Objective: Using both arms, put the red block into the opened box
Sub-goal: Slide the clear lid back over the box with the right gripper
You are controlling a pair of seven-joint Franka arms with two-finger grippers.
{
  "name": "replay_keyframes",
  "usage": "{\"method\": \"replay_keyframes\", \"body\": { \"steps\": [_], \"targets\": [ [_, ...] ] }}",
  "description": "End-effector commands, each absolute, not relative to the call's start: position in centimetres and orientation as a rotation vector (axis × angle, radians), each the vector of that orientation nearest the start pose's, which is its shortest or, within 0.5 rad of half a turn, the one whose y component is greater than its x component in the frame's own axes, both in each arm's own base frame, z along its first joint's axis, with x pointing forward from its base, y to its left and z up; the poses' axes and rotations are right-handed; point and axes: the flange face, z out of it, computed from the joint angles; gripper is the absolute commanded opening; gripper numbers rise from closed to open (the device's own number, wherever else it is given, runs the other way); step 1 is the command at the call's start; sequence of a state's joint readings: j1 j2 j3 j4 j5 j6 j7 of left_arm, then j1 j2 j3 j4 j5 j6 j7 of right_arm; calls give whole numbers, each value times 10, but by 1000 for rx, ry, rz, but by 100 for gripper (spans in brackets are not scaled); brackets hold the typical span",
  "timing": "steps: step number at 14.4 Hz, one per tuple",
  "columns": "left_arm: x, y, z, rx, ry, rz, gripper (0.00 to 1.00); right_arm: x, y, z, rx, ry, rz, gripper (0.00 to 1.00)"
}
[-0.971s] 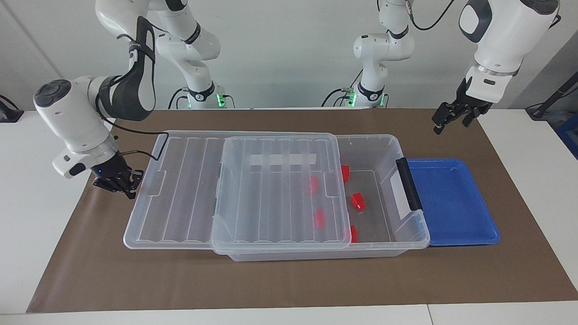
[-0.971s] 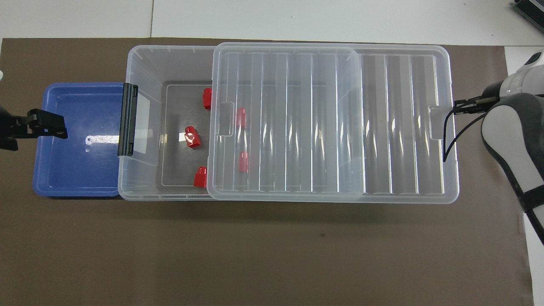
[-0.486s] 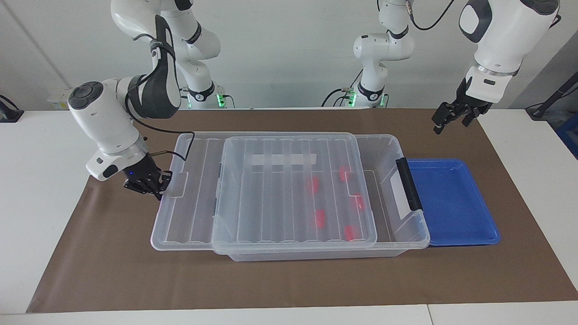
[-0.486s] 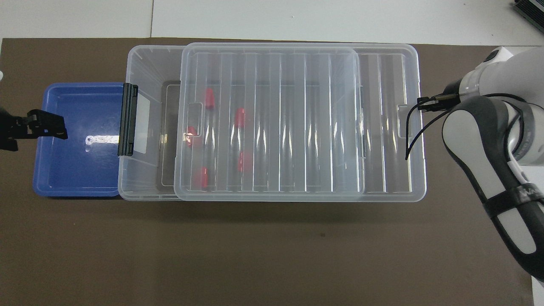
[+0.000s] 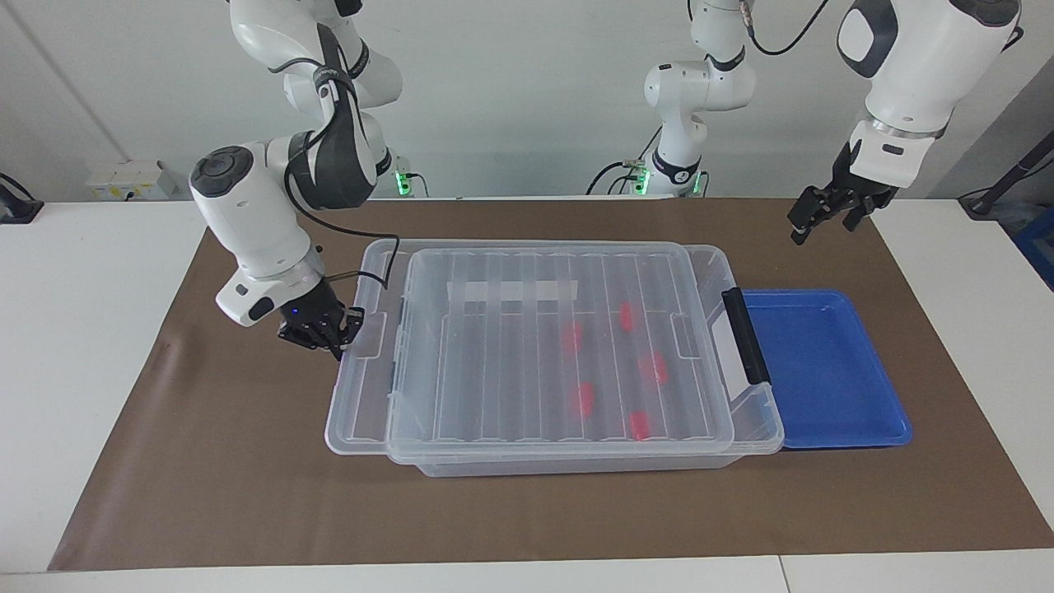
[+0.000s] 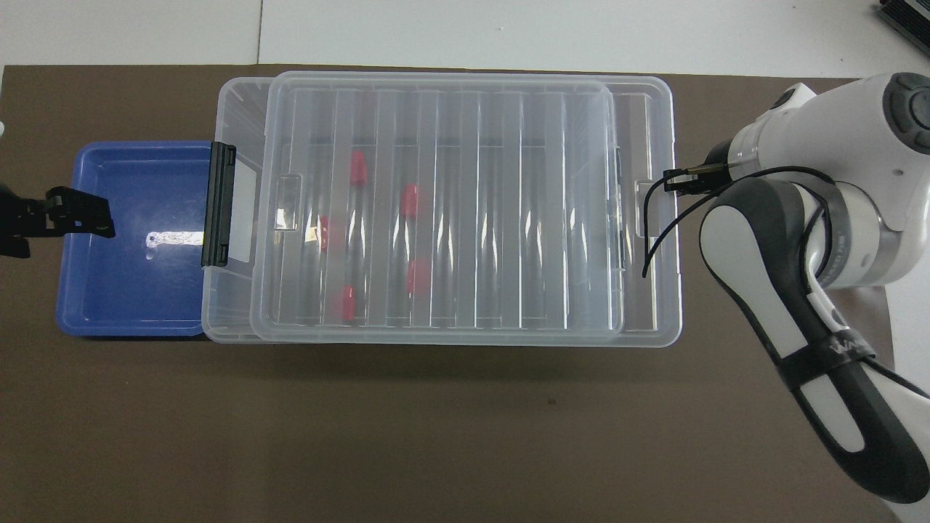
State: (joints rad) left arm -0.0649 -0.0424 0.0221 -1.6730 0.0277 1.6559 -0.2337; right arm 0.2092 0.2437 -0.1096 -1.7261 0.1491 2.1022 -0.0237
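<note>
Five red blocks [image 5: 653,367] inside the clear box [image 5: 745,428], seen through the ribbed lid [image 5: 527,346] that covers nearly all of it, with a strip overhanging toward the right arm's end. Right gripper [image 5: 329,336] at the lid's end tab, fingertips closed together on the tab [image 5: 368,342]. Left gripper [image 5: 823,216] up over the blue tray [image 5: 832,371], fingers spread wide, holding nothing, waiting.

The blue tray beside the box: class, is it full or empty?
Empty. The blue tray shows only bare floor in both views; all five red blocks lie in the clear box, under its lid.
</note>
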Motion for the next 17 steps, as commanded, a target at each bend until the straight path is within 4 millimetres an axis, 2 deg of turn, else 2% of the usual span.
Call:
{"method": "replay_keyframes", "body": {
  "steps": [1,4,14,15,16,17],
  "targets": [
    [544,-17,614,-3101,-279,-46,100,635,101,449,-2994,-40,-186,0],
    [543,-16,613,-3101,-283,-39,100,632,116,450,-2967,-25,-175,0],
    [543,-22,613,-3102,-267,-37,100,630,117,450,-2936,2,-148,0],
    [543,-23,613,-3103,-264,-42,100,631,116,452,-2939,8,-144,29],
    [543,-24,613,-3103,-264,-44,100,632,107,456,-2956,23,-155,99],
    [543,-23,613,-3103,-267,-44,100,633,98,461,-2977,31,-172,100]
  ]
}}
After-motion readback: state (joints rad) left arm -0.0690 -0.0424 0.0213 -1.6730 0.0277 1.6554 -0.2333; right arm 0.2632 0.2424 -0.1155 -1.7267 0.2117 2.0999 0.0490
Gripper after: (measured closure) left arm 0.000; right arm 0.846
